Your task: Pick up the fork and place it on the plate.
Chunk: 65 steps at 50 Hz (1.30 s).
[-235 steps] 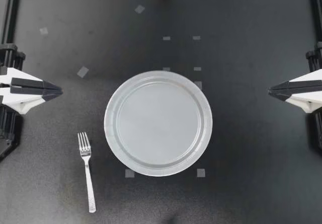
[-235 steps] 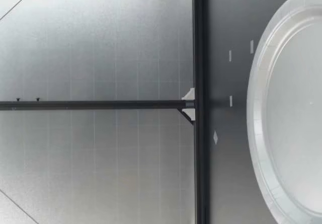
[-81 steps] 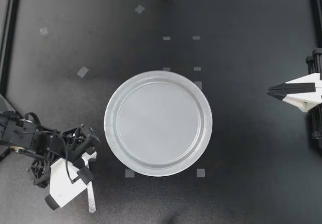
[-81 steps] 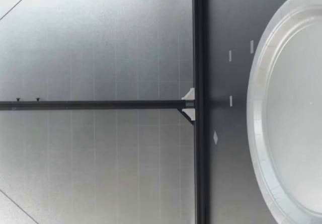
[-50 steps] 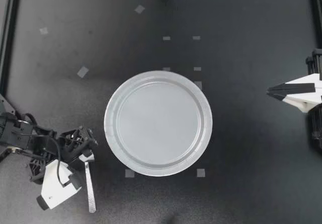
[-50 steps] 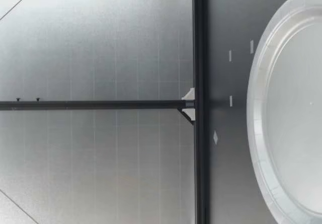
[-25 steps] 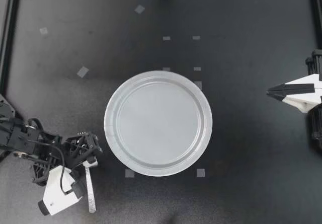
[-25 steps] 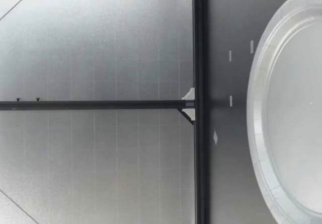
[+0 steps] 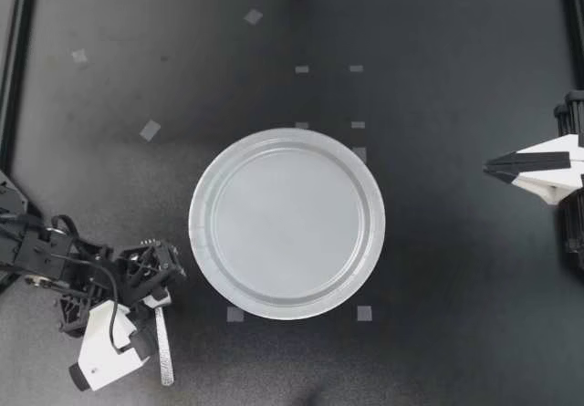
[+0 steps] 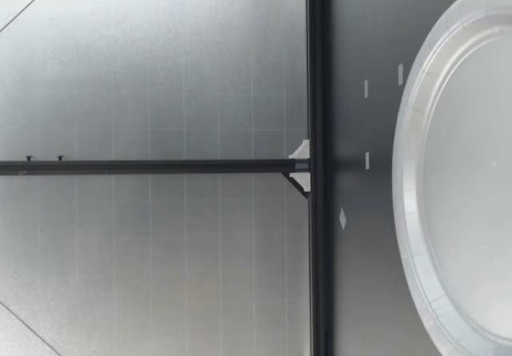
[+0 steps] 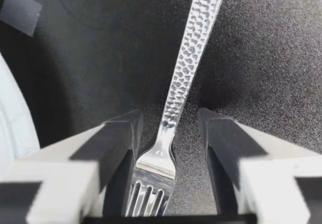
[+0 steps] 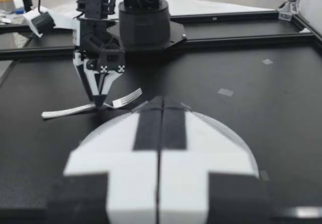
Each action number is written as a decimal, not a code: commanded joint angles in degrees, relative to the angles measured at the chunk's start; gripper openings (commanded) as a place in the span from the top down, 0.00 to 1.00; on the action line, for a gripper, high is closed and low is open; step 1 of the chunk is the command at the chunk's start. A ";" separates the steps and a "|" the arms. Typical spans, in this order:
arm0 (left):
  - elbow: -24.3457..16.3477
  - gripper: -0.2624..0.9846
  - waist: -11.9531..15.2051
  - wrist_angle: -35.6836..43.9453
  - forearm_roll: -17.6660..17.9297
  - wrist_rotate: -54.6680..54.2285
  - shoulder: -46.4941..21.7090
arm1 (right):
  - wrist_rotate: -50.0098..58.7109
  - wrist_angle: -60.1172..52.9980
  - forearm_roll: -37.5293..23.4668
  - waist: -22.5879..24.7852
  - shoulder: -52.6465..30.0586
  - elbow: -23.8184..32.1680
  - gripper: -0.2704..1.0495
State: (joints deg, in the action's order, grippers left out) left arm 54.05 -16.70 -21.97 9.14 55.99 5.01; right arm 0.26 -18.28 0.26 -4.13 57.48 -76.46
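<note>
My left gripper points down at the shiny silver metal fork with the bumpy handle. The fork lies flat on the black table.

In the left wrist view the two black fingers are spread, one on each side of the fork's thin neck. There is a small gap on both sides, so they are not pinching it yet. The prongs lie back under the gripper, and the long handle runs straight out ahead of the fingers. So the fingers stand across the fork's long line, which looks like a good way to squeeze it.

The round pale grey paper plate has its rim just beside one finger, so the trip should be short. Nothing lies on the plate. Only a small pale tape square lies flat on the table between them. The rim is raised, so I think the fork must go up before it goes across.

My right gripper is well apart, on the far side of the plate. Its fingers are pressed together and hold nothing. The left arm is much nearer.
</note>
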 commanded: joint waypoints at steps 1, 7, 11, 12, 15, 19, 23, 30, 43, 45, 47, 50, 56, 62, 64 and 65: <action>-1.14 0.44 -0.26 0.26 0.18 0.09 0.18 | 0.00 -0.62 0.00 -0.35 -0.18 0.70 0.82; -1.32 0.44 -0.26 0.26 0.18 0.18 -0.18 | 0.00 -0.62 0.09 -0.62 -0.18 0.70 0.82; -1.41 0.45 -0.18 0.18 0.18 0.26 -0.26 | 0.00 -0.62 0.09 -0.88 -0.18 0.70 0.82; -1.49 0.45 -0.26 0.09 0.18 0.26 -0.26 | 0.00 -0.62 0.00 -0.88 -0.18 0.62 0.82; -1.67 0.45 -0.26 0.00 0.18 0.26 -0.26 | 0.00 -0.70 0.09 -1.14 -0.18 0.62 0.82; -1.76 0.46 -0.18 -0.09 0.18 0.26 -0.26 | 0.00 -0.70 0.09 -1.41 -0.18 0.44 0.82; -1.76 0.49 -0.26 -0.18 0.18 0.26 -0.26 | 0.00 -0.88 0.00 -1.41 -0.18 0.35 0.82; -1.76 0.58 -0.18 -0.88 0.18 0.26 -0.70 | 0.00 -1.32 0.09 -1.41 -0.18 0.35 0.82; -1.93 0.71 -0.26 -1.32 0.18 0.18 -0.70 | 0.09 -1.41 0.09 -1.41 -0.18 0.35 0.82; -2.11 0.71 -0.26 -1.67 0.18 0.09 -0.62 | 0.09 -1.41 0.00 -1.41 -0.18 0.44 0.82; -2.29 0.71 -0.18 -2.20 0.18 -0.18 -0.35 | 0.09 -1.41 0.09 -1.41 -0.18 0.35 0.82; -2.81 0.71 -0.26 -3.08 0.18 -0.70 0.35 | 0.09 -1.49 0.09 -1.41 -0.18 0.35 0.82; -3.69 0.71 0.09 -3.60 0.26 -1.93 2.72 | 0.09 -1.58 0.09 -1.41 -0.35 0.79 0.82; -4.92 0.71 2.72 -1.76 0.70 -7.38 7.38 | -0.09 -1.23 0.09 -1.58 -1.32 2.11 0.82; -5.01 0.71 3.60 -0.35 0.70 -9.67 9.40 | -0.44 -0.88 0.09 -1.85 -1.85 2.81 0.82; -5.10 0.71 4.04 0.53 0.62 -10.72 10.37 | -0.62 -0.79 0.09 -1.93 -2.11 3.16 0.82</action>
State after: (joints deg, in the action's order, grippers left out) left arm 50.45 -14.50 -23.73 9.67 47.81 11.07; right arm -0.09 -19.07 0.26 -5.27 56.60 -75.76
